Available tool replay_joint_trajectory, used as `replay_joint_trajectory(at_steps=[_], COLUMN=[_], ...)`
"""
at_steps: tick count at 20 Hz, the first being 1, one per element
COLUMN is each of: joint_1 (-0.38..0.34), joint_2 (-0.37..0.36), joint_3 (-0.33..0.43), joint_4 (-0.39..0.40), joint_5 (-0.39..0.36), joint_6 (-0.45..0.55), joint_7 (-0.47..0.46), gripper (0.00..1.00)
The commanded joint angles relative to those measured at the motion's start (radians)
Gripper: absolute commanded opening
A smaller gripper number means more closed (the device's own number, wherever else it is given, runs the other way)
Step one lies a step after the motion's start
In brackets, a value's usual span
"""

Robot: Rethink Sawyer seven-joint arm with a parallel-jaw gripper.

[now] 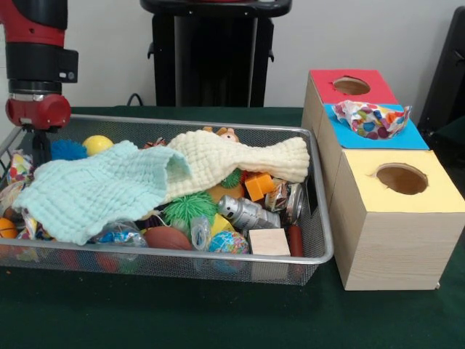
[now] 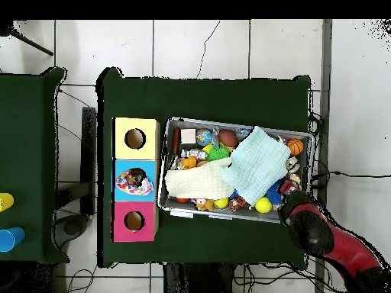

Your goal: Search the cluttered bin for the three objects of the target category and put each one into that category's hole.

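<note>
The wire mesh bin is full of toys and also shows in the overhead view. One white polka-dot cloth lies crumpled over the blue-topped box's hole. A second dotted white piece peeks out at the bin's left end, under the arm. My gripper hangs down into that end of the bin, just behind the pale mint cloth. Its state is hidden. In the overhead view my arm covers the gripper. No third dotted cloth shows.
A cream knitted cloth and the mint cloth cover much of the bin's clutter: balls, a green spiky toy, a silver can, a wooden block. The red-topped, blue-topped and yellow-topped boxes stand in a row right of the bin.
</note>
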Motion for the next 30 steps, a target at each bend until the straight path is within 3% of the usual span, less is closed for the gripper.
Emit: replay_joint_trajectory(at_steps=[1, 9, 15, 21, 30], joint_1=[0.027, 0.070, 0.077, 0.095, 0.197], joint_2=[-0.003, -0.333, -0.445, -0.410, -0.313], joint_3=[-0.008, 0.034, 0.077, 0.059, -0.097], joint_4=[-0.095, 0.092, 0.145, 0.149, 0.164], joint_5=[-0.032, 0.052, 0.130, 0.121, 0.093], joint_6=[-0.009, 0.161, 0.299, 0.284, 0.140], joint_7=[0.059, 0.064, 0.032, 0.045, 0.158], gripper=[0.00, 0.00, 0.00, 0.00, 0.00])
